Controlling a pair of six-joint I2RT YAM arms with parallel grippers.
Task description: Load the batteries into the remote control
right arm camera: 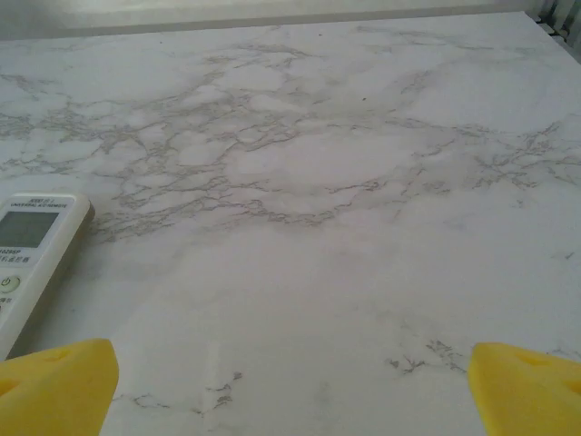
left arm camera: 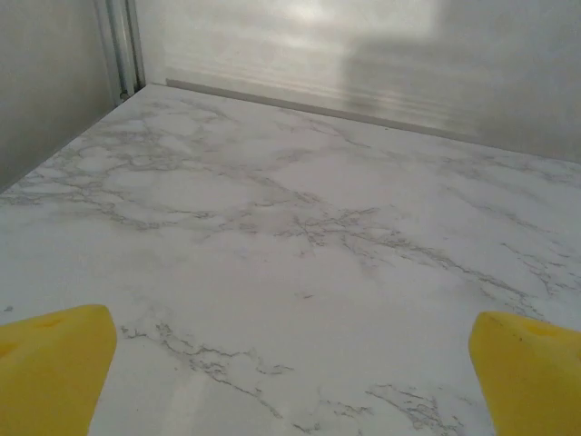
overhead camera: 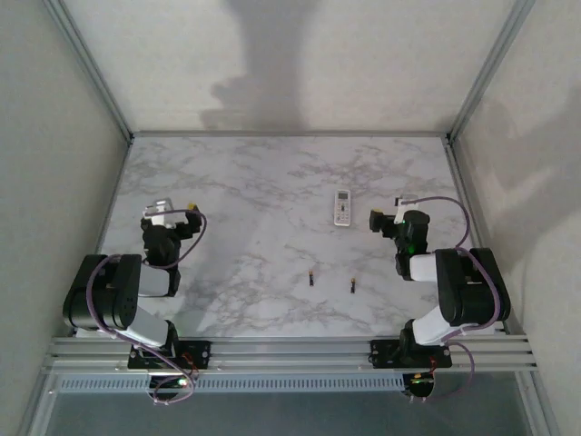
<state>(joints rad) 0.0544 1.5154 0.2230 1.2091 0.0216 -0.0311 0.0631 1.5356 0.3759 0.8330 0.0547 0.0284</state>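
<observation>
Two batteries (overhead camera: pixel 311 279) lie loose on the desk (overhead camera: pixel 245 263) in the top view, nearer the arms than the face-up remote control (overhead camera: pixel 342 207). Left wrist: left fingers (left arm camera: pixel 54 368) gape, empty. Right wrist: right fingers (right arm camera: pixel 54 381) gape beside the remote control, which likely needs flipping first.

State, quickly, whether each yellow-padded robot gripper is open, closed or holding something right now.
The left gripper is open, holding nothing.
The right gripper is open, holding nothing; the white rectangular remote control lies untouched beside it.
</observation>
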